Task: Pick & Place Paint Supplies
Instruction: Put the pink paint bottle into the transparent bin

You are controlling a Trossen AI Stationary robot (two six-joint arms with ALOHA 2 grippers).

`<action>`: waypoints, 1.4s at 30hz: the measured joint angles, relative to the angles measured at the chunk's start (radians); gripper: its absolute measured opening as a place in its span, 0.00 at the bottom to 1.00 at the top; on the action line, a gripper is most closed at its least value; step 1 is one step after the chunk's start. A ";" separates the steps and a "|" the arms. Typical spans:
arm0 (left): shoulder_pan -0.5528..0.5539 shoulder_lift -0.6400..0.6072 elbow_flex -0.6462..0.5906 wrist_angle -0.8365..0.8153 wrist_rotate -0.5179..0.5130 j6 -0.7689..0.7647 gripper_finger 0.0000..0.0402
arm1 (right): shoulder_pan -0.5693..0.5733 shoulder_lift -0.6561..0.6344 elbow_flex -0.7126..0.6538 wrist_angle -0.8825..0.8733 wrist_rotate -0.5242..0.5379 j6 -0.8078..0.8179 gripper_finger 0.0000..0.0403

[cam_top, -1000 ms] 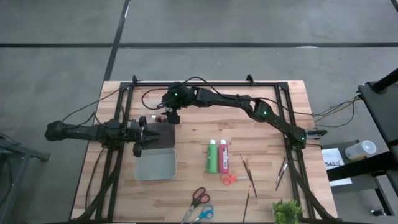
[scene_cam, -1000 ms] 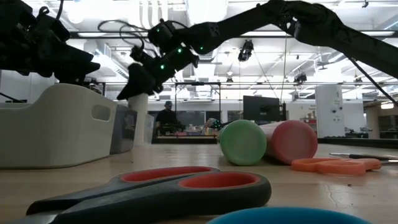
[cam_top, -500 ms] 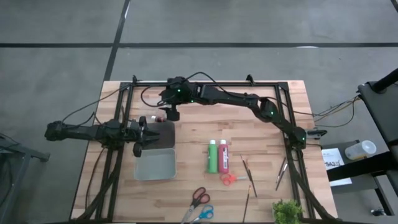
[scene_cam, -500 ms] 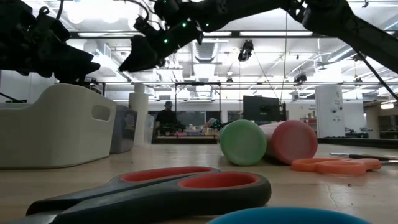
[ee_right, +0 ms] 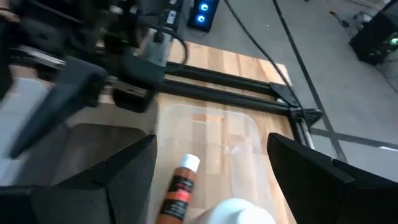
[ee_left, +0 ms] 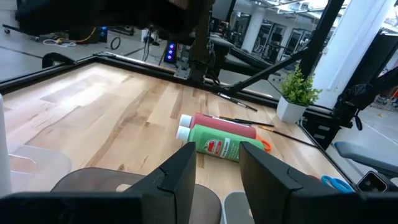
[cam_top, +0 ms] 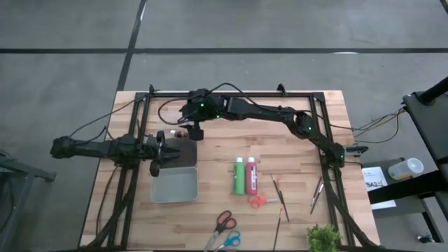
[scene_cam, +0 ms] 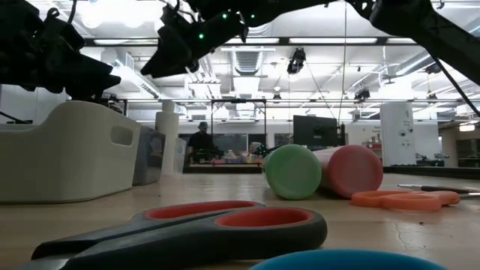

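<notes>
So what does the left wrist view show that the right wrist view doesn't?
Only the left wrist view shows the green bottle and red bottle lying side by side, the brushes beyond them, and a plant.
Only the right wrist view shows a white-capped bottle lying at a clear bin; I cannot tell if it is inside.
Both show the wooden table and their own open gripper: left gripper, right gripper.

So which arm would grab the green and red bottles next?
Probably the right: its open, empty gripper reaches across the table, while the left gripper hovers by the bins. The green bottle and red bottle lie nearer the right arm's side.
</notes>
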 joint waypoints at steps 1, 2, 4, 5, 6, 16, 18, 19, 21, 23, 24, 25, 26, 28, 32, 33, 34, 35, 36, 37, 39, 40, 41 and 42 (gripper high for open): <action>0.000 0.000 0.000 0.000 0.000 0.000 0.32 | 0.002 -0.009 -0.005 0.001 -0.001 0.003 0.75; 0.000 0.000 0.000 0.000 0.000 0.000 0.32 | 0.003 -0.020 -0.014 -0.002 0.002 0.003 0.75; 0.000 0.000 0.000 0.000 0.000 0.000 0.32 | 0.007 -0.049 -0.042 0.001 0.019 0.001 0.75; 0.000 0.000 0.000 0.000 0.000 0.000 0.32 | 0.009 -0.068 -0.061 0.002 0.032 0.000 0.75; 0.000 0.000 0.000 0.000 0.000 0.000 0.32 | 0.011 -0.087 -0.082 0.003 0.045 0.000 0.75; 0.000 0.000 0.000 0.000 0.000 0.000 0.32 | 0.040 -0.386 -0.521 0.185 0.081 0.051 0.75; 0.000 0.000 0.000 0.000 0.000 0.000 0.32 | 0.055 -0.458 -0.641 0.258 0.112 0.069 0.75; 0.000 0.000 0.000 0.000 0.000 0.000 0.32 | 0.065 -0.492 -0.698 0.283 0.136 0.079 0.75; 0.000 0.000 0.000 0.000 0.000 0.000 0.32 | 0.086 -0.559 -0.807 0.313 0.199 0.103 0.75; 0.000 0.000 0.000 0.000 0.000 0.000 0.32 | 0.111 -0.625 -0.908 0.335 0.263 0.134 0.75; 0.000 0.000 0.000 0.000 0.000 0.000 0.32 | 0.124 -0.657 -0.953 0.342 0.293 0.153 0.75; 0.000 0.000 0.000 0.000 0.000 0.000 0.32 | 0.136 -0.688 -0.994 0.347 0.319 0.175 0.75; 0.000 0.000 0.000 0.000 0.000 0.000 0.32 | 0.149 -0.718 -1.036 0.348 0.342 0.201 0.75; 0.000 0.000 0.000 0.000 0.000 0.000 0.32 | 0.172 -0.775 -1.111 0.343 0.373 0.278 0.75; 0.000 0.000 0.000 0.000 0.000 0.000 0.32 | 0.196 -0.878 -1.232 0.341 0.392 0.538 0.75; 0.000 0.000 0.000 0.000 0.000 0.000 0.32 | 0.196 -0.902 -1.255 0.338 0.393 0.612 0.75; 0.000 0.000 0.000 0.000 0.000 0.000 0.32 | 0.196 -0.920 -1.273 0.318 0.395 0.672 0.75; 0.000 0.000 0.000 0.000 0.000 0.000 0.32 | 0.198 -0.935 -1.287 0.292 0.398 0.722 0.75; 0.000 0.000 0.000 0.000 0.000 0.000 0.32 | 0.200 -0.943 -1.297 0.260 0.406 0.771 0.75; 0.000 0.000 0.000 0.000 0.000 0.000 0.32 | 0.205 -0.947 -1.303 0.220 0.422 0.821 0.75; 0.000 0.000 0.000 0.000 0.000 0.000 0.32 | 0.213 -0.945 -1.304 0.128 0.440 0.913 0.75; 0.000 0.000 0.000 0.000 0.000 0.000 0.32 | 0.217 -0.937 -1.296 0.074 0.442 0.954 0.75; 0.000 0.000 0.000 0.000 0.000 0.000 0.32 | 0.218 -0.927 -1.281 0.013 0.442 0.995 0.75; 0.000 0.000 0.000 0.000 0.000 0.000 0.32 | 0.222 -0.915 -1.263 -0.048 0.441 1.037 0.75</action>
